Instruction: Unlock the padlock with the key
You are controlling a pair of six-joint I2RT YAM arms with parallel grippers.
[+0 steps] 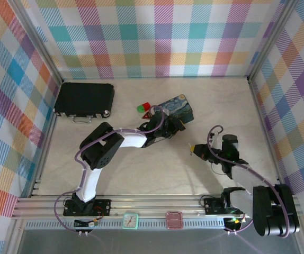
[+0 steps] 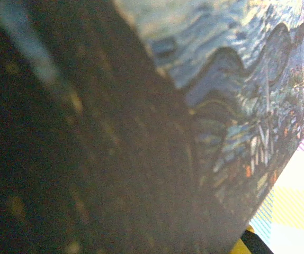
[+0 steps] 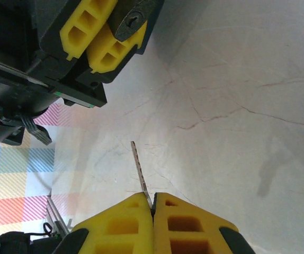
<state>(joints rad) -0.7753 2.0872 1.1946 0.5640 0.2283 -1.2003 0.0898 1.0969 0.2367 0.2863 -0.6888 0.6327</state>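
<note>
The right claw (image 3: 153,207) pinches the tiny thin silver key (image 3: 139,168) tight. The left claw (image 3: 109,39) grips the little dark metal padlock (image 3: 135,18), keyhole showing, a bit apart from the key's tip.

I worked in a lab test cell: my left arm (image 1: 91,180) and right arm (image 1: 268,211) stood bolted to an aluminium rail (image 1: 152,203), at a marble-patterned table (image 1: 152,174) walled by plaid cloth panels (image 1: 157,37) on metal framing.
</note>
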